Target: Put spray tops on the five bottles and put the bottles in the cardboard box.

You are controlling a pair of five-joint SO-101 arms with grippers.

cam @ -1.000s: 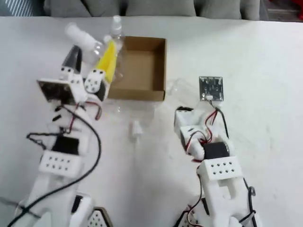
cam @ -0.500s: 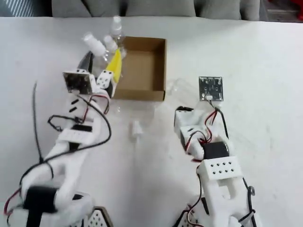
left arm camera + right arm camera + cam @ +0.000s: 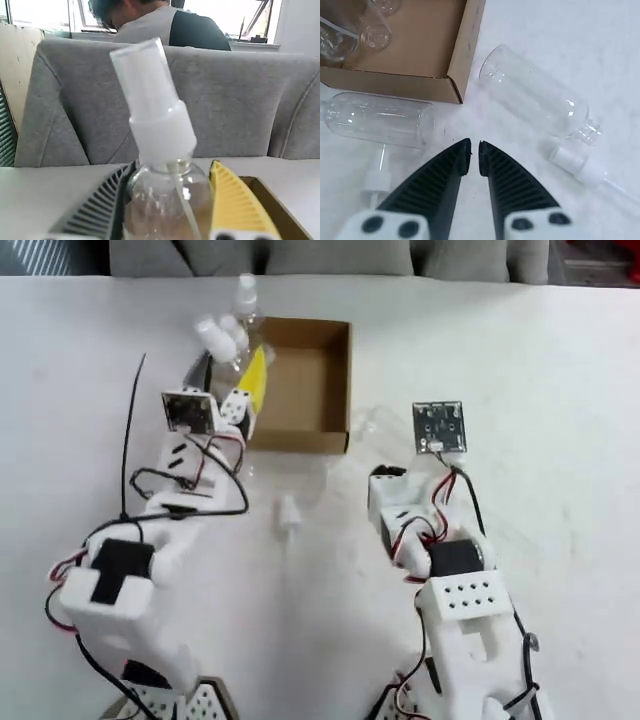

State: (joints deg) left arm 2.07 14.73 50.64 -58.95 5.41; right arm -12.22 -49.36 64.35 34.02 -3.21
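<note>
since a second ago our left arm has swung toward the cardboard box (image 3: pixel 300 440), carrying its load along, while our right arm has kept its place. our left pincer (image 3: pixel 228 368) is grasping a clear bottle (image 3: pixel 160 210) by the body, with the dark finger (image 3: pixel 95 210) on one side and the yellow finger (image 3: pixel 235 205) on the other. a white spray top (image 3: pixel 150 100) sits on the bottle's neck and leans out past the tips. the held bottle hangs at the box's left wall. beyond this pincer's tips a second capped bottle (image 3: pixel 245 295) stands in the box's far left corner. the box lies open side up, just to the yellow finger's side. clear bottle shapes (image 3: pixel 375 35) show over the box floor on the left arm's side; we cannot tell whether they all rest in it.

our right pincer (image 3: pixel 474 152) hangs low over the counter, clenched almost tip to tip on nothing. ahead of its tips, toward the left arm, a lying bottle (image 3: pixel 375 120) stretches along the box's front wall, and a loose spray top (image 3: pixel 375 186) lies nearer, beside the finger on that side. ahead on the other side, an open-necked bottle (image 3: pixel 535 100) lies slanted near the box's corner, with another spray top (image 3: pixel 572 161) just off its neck.
</note>
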